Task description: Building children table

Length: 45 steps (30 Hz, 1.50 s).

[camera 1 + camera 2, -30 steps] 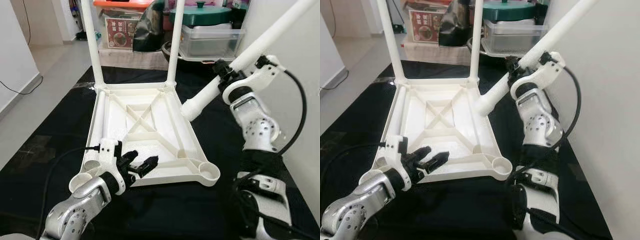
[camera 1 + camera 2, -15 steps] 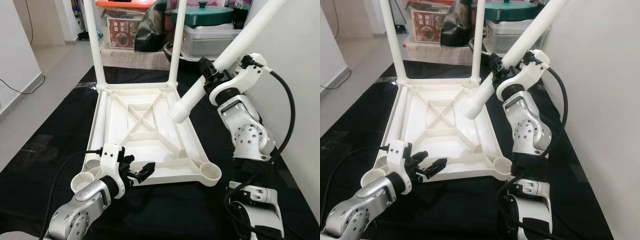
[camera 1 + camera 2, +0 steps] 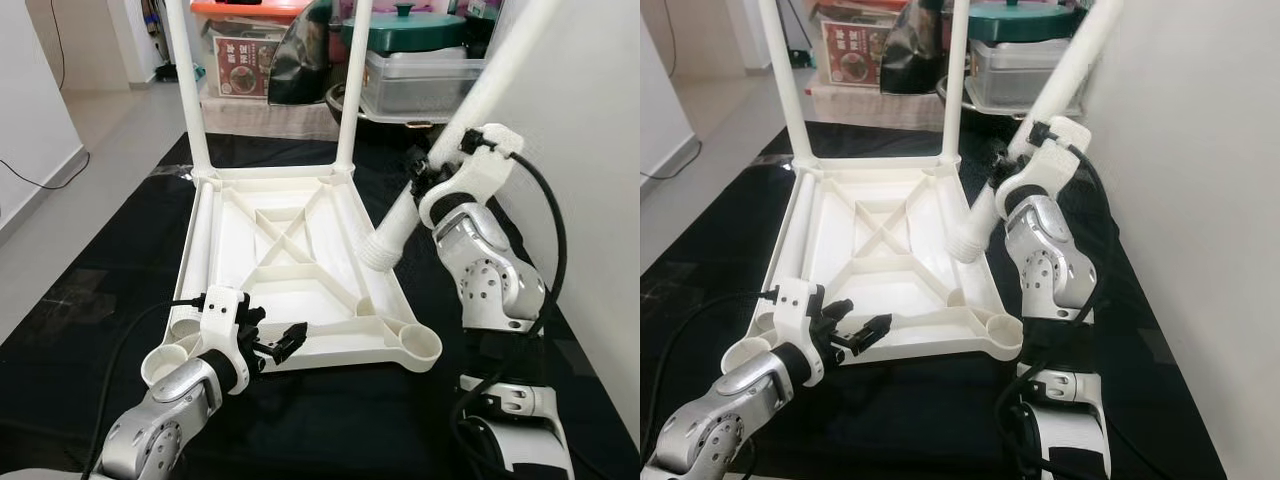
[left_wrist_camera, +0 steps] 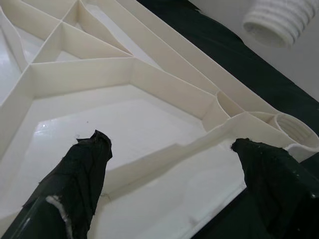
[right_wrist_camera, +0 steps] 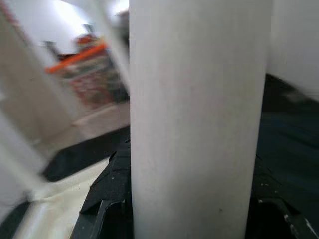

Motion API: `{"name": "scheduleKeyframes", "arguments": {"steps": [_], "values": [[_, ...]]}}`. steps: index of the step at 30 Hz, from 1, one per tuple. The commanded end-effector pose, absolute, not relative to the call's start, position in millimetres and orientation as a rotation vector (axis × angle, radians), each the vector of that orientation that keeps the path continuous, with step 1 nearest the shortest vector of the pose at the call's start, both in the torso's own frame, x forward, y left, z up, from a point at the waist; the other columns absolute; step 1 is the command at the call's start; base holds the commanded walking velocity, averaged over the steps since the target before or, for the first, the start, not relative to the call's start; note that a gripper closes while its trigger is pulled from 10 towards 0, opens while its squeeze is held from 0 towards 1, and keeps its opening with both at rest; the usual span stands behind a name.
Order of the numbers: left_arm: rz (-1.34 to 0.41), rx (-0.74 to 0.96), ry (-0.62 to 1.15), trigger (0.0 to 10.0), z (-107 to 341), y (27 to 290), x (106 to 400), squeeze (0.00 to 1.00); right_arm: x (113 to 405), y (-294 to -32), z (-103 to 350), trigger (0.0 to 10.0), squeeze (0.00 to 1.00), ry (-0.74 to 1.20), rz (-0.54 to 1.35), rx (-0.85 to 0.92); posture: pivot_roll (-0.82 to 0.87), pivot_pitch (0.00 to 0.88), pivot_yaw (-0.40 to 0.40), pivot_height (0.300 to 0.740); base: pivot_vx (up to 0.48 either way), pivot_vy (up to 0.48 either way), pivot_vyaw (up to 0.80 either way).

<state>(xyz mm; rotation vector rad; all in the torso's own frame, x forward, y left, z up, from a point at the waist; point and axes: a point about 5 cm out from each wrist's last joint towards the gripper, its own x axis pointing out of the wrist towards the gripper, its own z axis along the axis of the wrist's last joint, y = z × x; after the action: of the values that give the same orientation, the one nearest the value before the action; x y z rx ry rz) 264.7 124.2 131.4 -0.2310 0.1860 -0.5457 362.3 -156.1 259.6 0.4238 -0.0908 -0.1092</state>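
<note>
A: Two legs (image 3: 187,90) already stand upright in the far corners of the tabletop (image 3: 290,270), which lies upside down on the black mat (image 3: 90,290). One more white leg lies flat inside, along the left rim.

B: Fourth one?

A: Right tool (image 3: 425,180) is clamped on the leg (image 3: 440,150) partway up. It's tilted, top leaning right toward the wall (image 3: 590,150), threaded end (image 3: 380,252) pointing down-left, over the right rim of the tabletop. Not seated; it hangs clear of the socket (image 3: 418,343) at the near right corner.

B: Confirmed by the wrist cam?

A: Right wrist view has the white tube (image 5: 199,119) running between the two black fingers (image 5: 112,189), so yes, gripped. Left wrist view also catches the ribbed end (image 4: 274,22) well up above the corner socket (image 4: 294,130).

B: Left side?

A: Left tool (image 3: 268,345) sits at the near edge of the tabletop, left of centre, fingers (image 4: 79,174) spread apart, holding nothing. They point across the underside ribs toward the near right corner.

B: Background?

A: Clutter on a cloth-covered surface beyond the mat: a clear bin (image 3: 420,80) with a green-lidded pot (image 3: 415,28) on top, a red printed box (image 3: 240,65), a black bag (image 3: 300,50). Cable (image 3: 40,180) runs along the left wall.
</note>
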Motion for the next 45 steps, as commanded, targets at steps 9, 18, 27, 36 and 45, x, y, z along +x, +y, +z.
{"name": "scheduleKeyframes", "arguments": {"steps": [9,18,27,36,45], "values": [[-0.530,-0.201,0.181,10.0,127.9,124.0,267.5,0.00,349.3,-208.9,223.7,0.0,0.00,-0.035,-0.622,0.336,0.06,0.000,-0.050,0.740,0.000,0.000,0.00],[-0.536,-0.192,0.179,10.0,127.4,123.8,268.0,0.00,343.1,-220.0,216.9,0.0,0.00,-0.032,-0.739,0.282,0.06,0.000,-0.043,0.740,0.000,0.000,0.00],[-0.546,-0.193,0.175,10.0,128.0,122.2,268.6,0.00,344.2,-213.4,216.4,0.0,0.00,-0.039,-0.731,0.284,0.06,0.000,-0.040,0.740,0.000,0.000,0.00],[-0.680,-0.211,0.145,10.0,137.7,114.7,259.2,0.00,354.6,-154.1,243.1,0.0,0.00,-0.157,-0.218,0.425,0.06,0.000,-0.041,0.740,0.000,0.000,0.00],[-0.757,-0.167,0.075,10.0,157.6,120.5,262.2,0.00,335.6,-92.1,270.3,0.0,0.00,-0.271,0.270,0.400,0.07,0.000,-0.048,0.740,0.000,0.000,0.00]]}}
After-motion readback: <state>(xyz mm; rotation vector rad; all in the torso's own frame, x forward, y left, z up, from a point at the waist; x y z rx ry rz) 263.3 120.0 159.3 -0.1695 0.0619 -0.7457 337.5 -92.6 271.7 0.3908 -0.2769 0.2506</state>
